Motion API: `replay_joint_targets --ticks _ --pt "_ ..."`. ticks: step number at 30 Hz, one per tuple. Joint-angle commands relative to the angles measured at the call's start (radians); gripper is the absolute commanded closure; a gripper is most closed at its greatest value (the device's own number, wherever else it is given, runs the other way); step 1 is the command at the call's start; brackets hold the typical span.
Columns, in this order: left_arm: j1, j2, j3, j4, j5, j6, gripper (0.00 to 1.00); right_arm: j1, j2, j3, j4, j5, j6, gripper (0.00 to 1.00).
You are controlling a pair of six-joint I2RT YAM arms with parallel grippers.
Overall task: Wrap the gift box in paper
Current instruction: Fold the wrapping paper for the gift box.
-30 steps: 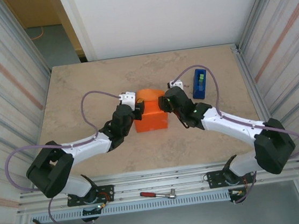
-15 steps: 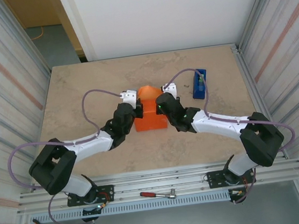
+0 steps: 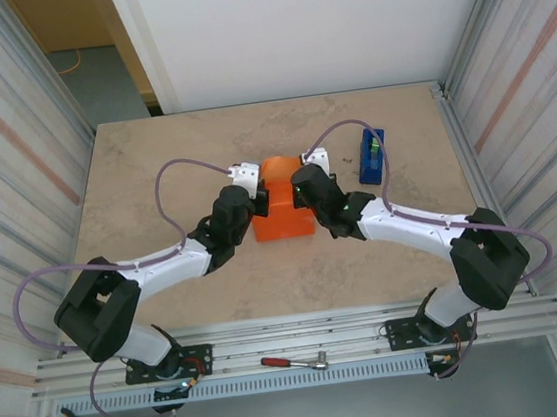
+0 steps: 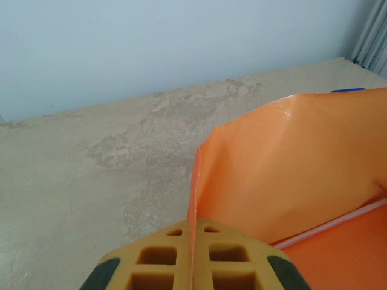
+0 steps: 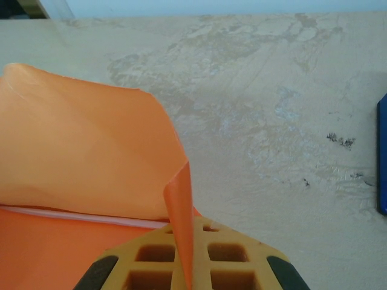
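Observation:
The orange paper [image 3: 281,208] lies folded into a block in the middle of the table, and the gift box is hidden under it. A thin pale strip shows at the fold in both wrist views. My left gripper [image 3: 257,200] is at the paper's left side, shut on the left edge of the paper [image 4: 278,169]; the sheet runs between its yellow fingers [image 4: 151,260]. My right gripper [image 3: 299,188] is at the right side, shut on the right edge of the paper [image 5: 91,151], which curls up between its fingers [image 5: 236,257].
A blue tape dispenser [image 3: 371,155] stands right of the paper, close to the right arm. Its blue edge [image 5: 382,157] shows at the right border of the right wrist view. Metal walls close both sides. A wrench [image 3: 294,362] lies on the front rail.
Both grippers moved in against the paper's sides and shut on its edges. The back flap now stands more upright and the grippers sit slightly farther back.

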Motion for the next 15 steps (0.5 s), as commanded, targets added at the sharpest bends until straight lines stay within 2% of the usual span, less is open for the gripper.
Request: replay_joint_targets --ticks 1,13,15 --pt "-0.008 -0.037 0.035 0.029 0.046 0.011 1.00 -0.001 -0.042 0.033 0.009 -0.034 -0.016 1.00" --pt "-0.009 -0.013 -0.069 0.088 0.025 -0.078 1.00 0.024 -0.053 -0.123 0.031 -0.018 0.097 1.00" --pt "-0.008 -0.035 -0.071 0.080 0.016 -0.082 0.80 0.027 -0.064 -0.137 0.031 -0.012 0.107 1.00"
